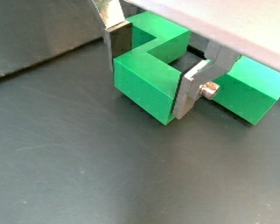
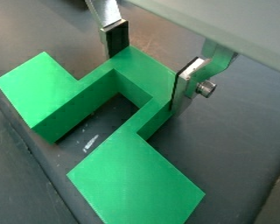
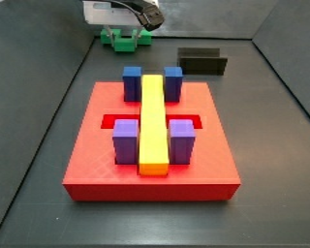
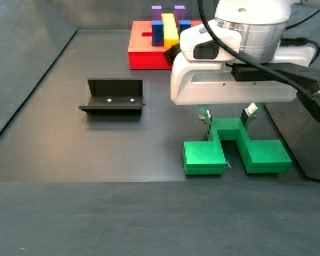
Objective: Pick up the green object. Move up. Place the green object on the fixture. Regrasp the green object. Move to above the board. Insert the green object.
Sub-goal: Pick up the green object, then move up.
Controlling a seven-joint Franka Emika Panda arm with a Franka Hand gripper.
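The green object (image 1: 143,83) is a bright green piece with a centre block and two side arms, all level on top. It rests on the dark floor in both side views (image 3: 123,41) (image 4: 232,152). My gripper (image 1: 153,74) reaches down over it, and its silver fingers (image 1: 187,94) press both sides of the centre block. The same hold shows in a wrist view on the gripper (image 2: 150,68) and the green object (image 2: 125,83). The fixture (image 4: 112,98) (image 3: 203,60) stands apart and holds nothing. The board (image 3: 93,165) (image 4: 139,50) lies farther off.
The board carries a long yellow bar (image 3: 152,121), blue blocks (image 3: 132,77) and purple blocks (image 3: 125,140). Grey walls close in the floor on all sides. The arm's white body (image 4: 243,40) rises above the green object.
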